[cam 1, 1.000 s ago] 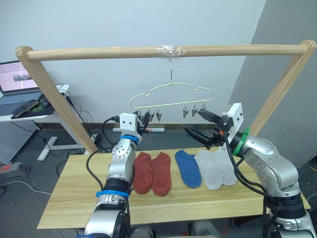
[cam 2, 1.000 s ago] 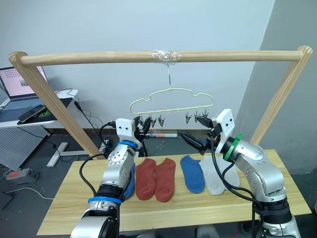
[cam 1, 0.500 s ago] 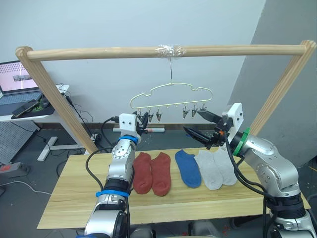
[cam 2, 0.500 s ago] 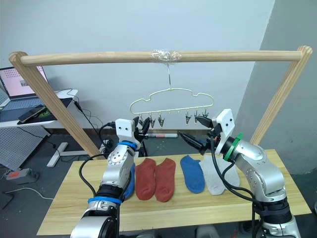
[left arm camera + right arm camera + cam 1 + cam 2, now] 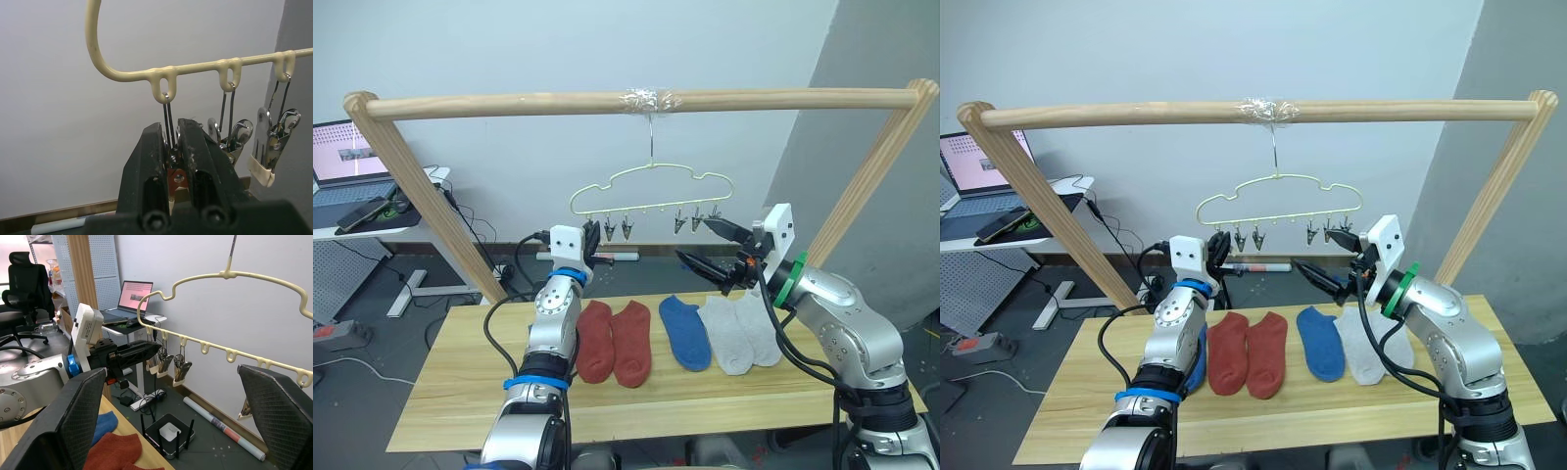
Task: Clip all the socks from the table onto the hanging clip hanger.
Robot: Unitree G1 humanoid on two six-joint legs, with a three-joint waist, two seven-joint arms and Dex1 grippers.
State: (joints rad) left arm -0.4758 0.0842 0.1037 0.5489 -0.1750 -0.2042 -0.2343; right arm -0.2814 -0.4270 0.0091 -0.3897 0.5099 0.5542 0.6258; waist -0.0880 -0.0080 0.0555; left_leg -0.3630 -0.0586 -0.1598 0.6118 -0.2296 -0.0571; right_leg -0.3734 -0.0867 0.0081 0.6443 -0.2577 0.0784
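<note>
Six socks [image 5: 612, 342] on table [image 5: 460, 392]; left claw [image 5: 590, 238] pinching hanger clip [image 5: 170, 147].

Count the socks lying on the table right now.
6: a blue one partly behind the left arm, two rust-red, one blue, two overlapping light grey.

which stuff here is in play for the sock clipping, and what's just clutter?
In play:
socks on the table
clip hanger
left gripper, fingers shut on a clip
right gripper, open

Clutter:
laptop
router
office chair
</note>
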